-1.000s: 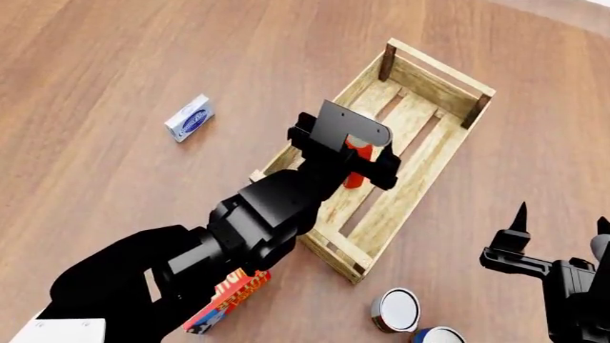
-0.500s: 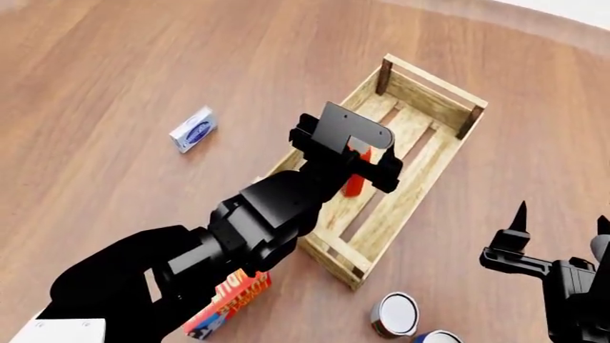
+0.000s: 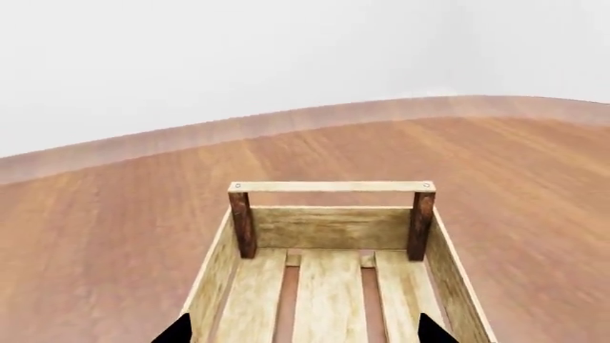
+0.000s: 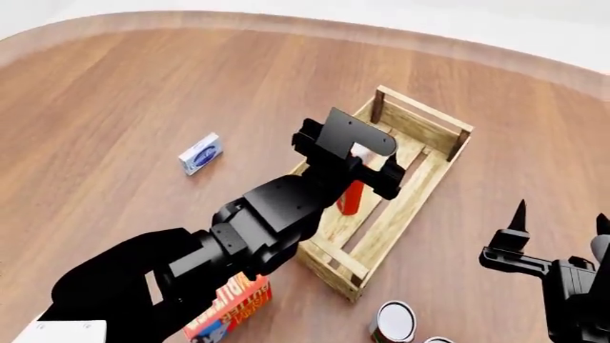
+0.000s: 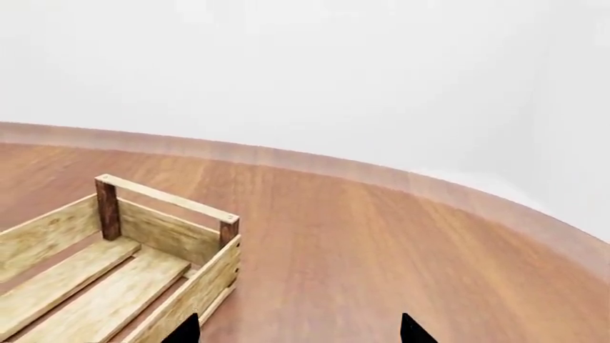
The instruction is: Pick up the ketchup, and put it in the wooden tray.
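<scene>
While the left arm reaches out over the wooden tray [image 4: 416, 191], its gripper [image 4: 367, 177] sits directly above the tray's slatted floor, and the ketchup [image 4: 350, 196] shows just below the wrist plate, orange-red body upright inside the tray. Whether the fingers clamp the bottle cannot be told from the head view, since the wrist hardware covers the cap and upper body; the left wrist view shows only two dark fingertip corners [image 3: 433, 331] set wide apart at the frame edge, with the tray's far end wall and two dark corner posts between them (the bottle itself does not appear there). Possibly the bottle rests on the slats, but contact is not clear. Right gripper [image 4: 558, 227] hangs apart from the tray, near the robot, its fingers spread with nothing between them. On the brown wooden table [image 4: 143, 93]: a small blue-and-white box [image 4: 201, 153] well apart from the tray, a red-and-yellow box [image 4: 231, 307] partly under the left arm, and a can [image 4: 393, 321] near the tray's near corner.
</scene>
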Available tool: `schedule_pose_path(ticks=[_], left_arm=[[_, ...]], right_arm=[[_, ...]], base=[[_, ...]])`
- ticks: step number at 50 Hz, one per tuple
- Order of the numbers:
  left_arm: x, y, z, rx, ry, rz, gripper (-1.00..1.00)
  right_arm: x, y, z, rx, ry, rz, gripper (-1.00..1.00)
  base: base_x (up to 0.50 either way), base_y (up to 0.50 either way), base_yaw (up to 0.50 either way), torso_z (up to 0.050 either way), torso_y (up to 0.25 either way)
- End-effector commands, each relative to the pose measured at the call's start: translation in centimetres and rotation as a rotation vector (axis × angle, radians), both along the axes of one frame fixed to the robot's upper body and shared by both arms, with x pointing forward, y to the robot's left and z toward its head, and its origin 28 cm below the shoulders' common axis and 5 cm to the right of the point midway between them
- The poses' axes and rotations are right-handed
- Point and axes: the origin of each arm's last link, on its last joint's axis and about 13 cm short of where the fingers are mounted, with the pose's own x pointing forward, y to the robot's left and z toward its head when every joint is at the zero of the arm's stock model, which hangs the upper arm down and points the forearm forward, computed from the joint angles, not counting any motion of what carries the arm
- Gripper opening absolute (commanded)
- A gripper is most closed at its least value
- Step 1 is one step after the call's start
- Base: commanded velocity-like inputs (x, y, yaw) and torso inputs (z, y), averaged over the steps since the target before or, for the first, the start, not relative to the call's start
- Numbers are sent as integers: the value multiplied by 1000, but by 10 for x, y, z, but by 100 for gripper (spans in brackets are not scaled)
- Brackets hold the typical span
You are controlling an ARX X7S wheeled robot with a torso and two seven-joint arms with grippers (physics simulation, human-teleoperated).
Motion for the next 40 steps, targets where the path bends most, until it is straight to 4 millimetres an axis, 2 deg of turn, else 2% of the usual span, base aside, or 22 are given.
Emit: schedule_pose_path(ticks=[1, 12, 16, 27, 35, 40], left_arm=[[-1, -1, 1, 3, -1, -7, 100], [-4, -8, 10, -87, -41, -35, 100], [-5, -10, 12, -131, -64, -38, 100], [-38, 28, 4, -196, -116, 12, 100], [-62, 55, -8, -235, -124, 75, 100], [-80, 65, -15, -255, -113, 94, 100]], right_arm=[[0, 0, 0, 1, -9, 4, 100], [0, 0, 0, 4, -15, 1, 100], [-11, 11, 5, 7, -18, -3, 100], [-23, 15, 8, 9, -26, -14, 100], [-32, 17, 9, -2, -42, -26, 100], [-38, 18, 11, 0, -54, -30, 100]], base=[[0, 0, 0, -27, 162], [0, 0, 0, -27, 162], [0, 0, 0, -27, 163], [0, 0, 0, -24, 114], [0, 0, 0, 0, 0], [0, 0, 0, 0, 0]])
